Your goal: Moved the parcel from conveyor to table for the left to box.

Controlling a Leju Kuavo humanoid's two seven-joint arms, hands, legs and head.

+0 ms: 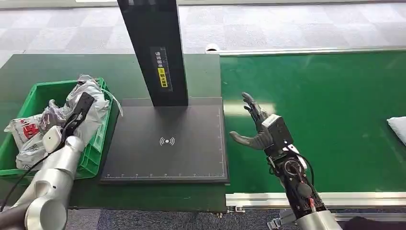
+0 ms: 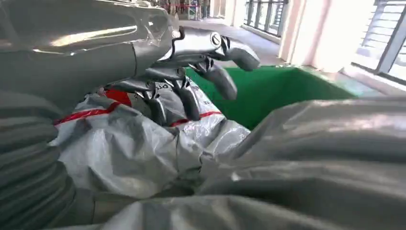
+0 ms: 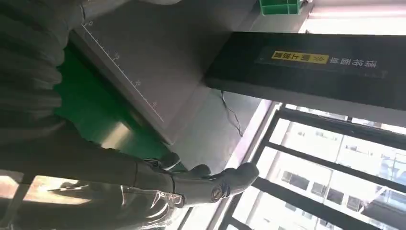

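Several grey and white parcels fill the green box on the left. My left hand hangs over them with its fingers apart and slightly curled. The fingertips lie at a grey parcel with red stripes, and nothing is held between them. My right hand hovers open over the green conveyor, just right of the scanner plate, with its fingers spread and empty. A white parcel lies on the conveyor at the far right edge.
A dark scanner plate with a black post stands between the box and the conveyor. The conveyor's metal rail runs along its near side. The box's green wall rises behind my left fingers.
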